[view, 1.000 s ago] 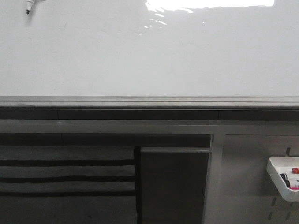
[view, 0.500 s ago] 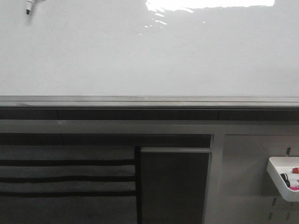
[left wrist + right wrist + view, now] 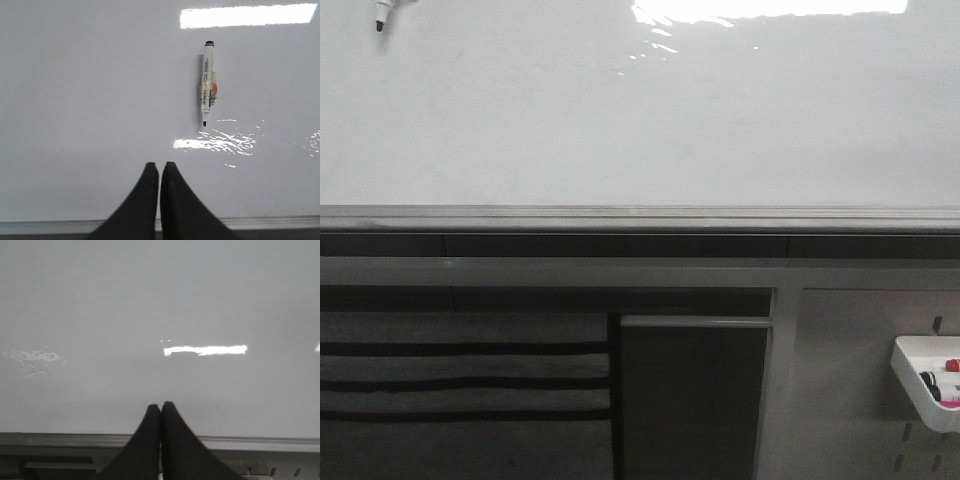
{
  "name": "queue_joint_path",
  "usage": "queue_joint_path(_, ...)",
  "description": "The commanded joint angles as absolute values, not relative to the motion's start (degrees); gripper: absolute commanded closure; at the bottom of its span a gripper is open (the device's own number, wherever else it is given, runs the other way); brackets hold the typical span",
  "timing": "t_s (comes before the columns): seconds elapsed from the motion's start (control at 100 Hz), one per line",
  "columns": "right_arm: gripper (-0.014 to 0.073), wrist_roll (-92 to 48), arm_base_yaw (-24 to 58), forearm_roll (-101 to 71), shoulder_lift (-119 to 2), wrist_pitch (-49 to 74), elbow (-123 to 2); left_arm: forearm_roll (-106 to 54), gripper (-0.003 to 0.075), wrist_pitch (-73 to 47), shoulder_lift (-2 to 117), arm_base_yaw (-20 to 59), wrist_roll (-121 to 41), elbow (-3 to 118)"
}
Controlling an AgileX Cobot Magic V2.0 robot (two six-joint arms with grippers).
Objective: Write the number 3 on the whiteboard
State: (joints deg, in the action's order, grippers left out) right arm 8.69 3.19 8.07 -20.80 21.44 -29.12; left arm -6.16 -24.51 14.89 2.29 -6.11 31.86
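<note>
Facing the blank whiteboard (image 3: 640,120), we find no number 3 yet. Both claws, left gripper (image 3: 160,167) and right gripper (image 3: 160,407), are closed on nothing. The marker (image 3: 208,82) hangs at one o'clock from the left claw; fetching it comes next.

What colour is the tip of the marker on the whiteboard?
Black; the marker tip shows best in the left wrist view.
</note>
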Motion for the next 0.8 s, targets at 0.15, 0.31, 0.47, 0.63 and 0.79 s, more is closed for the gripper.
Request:
queue_joint_path(0.15, 0.0668, 8.01, 2.84, 9.08, -21.67, 16.50, -31.23, -6.89, 0.0739, -20.19, 16.03, 2.30, -5.62, 33.80)
queue_joint_path(0.31, 0.0668, 8.01, 2.84, 9.08, -21.67, 15.25, -31.23, -6.89, 0.0739, -19.51, 16.03, 2.30, -5.62, 33.80)
queue_joint_path(0.47, 0.0510, 8.11, 2.84, 9.20, -21.67, 14.49, -31.23, -6.89, 0.0626, -19.48, 16.03, 2.08, -5.62, 33.80)
queue_joint_path(0.63, 0.0127, 8.11, 2.84, 9.80, -21.67, 11.75, -31.23, -6.89, 0.0258, -19.11, 16.03, 2.08, -5.62, 33.80)
queue_joint_path(0.79, 0.0042, 8.11, 2.84, 9.80, -21.67, 11.49, -31.23, -6.89, 0.0175, -19.01, 16.03, 2.08, -5.62, 33.80)
